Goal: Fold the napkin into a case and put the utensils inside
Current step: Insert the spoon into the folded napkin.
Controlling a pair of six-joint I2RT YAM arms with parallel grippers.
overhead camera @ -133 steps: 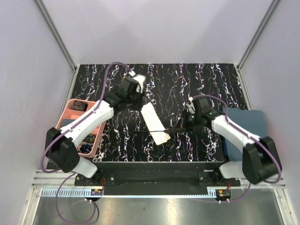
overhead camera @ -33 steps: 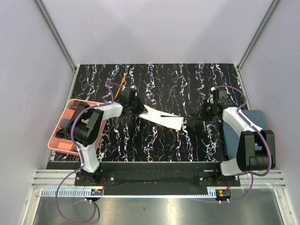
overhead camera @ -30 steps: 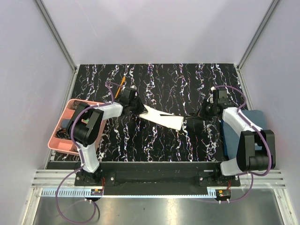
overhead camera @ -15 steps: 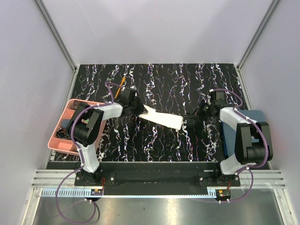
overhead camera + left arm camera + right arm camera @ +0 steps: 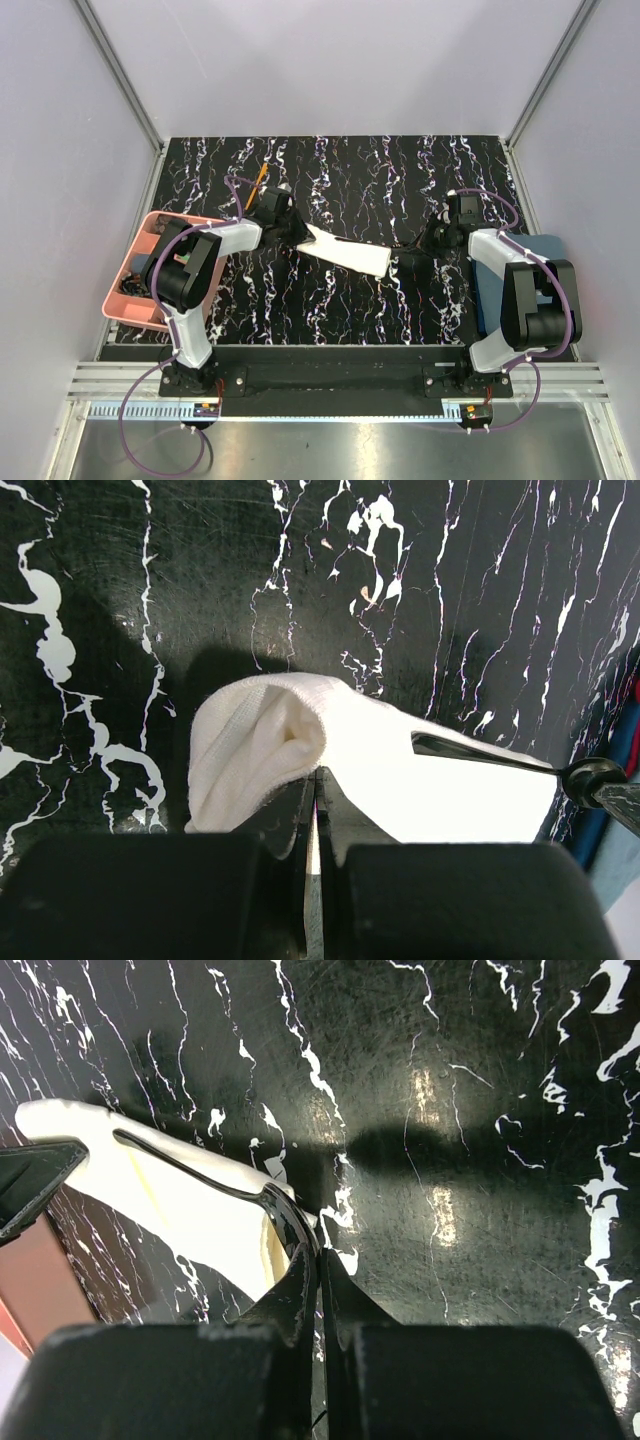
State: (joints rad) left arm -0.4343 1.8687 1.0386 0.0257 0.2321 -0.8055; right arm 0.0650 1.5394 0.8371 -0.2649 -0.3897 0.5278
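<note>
Black marbled table point(image 5: 400, 170) carried the cream case point(image 5: 350, 252) near its middle, lying slanted. The left gripper point(image 5: 316, 780) pinched the left end of the case, jaws almost together. The right gripper point(image 5: 318, 1250) was clamped on the bowl of the black spoon point(image 5: 190, 1165), whose handle reached over the case. The orange-handled stick point(image 5: 258, 178) lay apart, far left.

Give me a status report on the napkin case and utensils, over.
Left gripper shut on one end of the case. Right gripper shut on the spoon, handle lying across the case. Orange stick on the table, outside the case. Nothing blocking.
</note>
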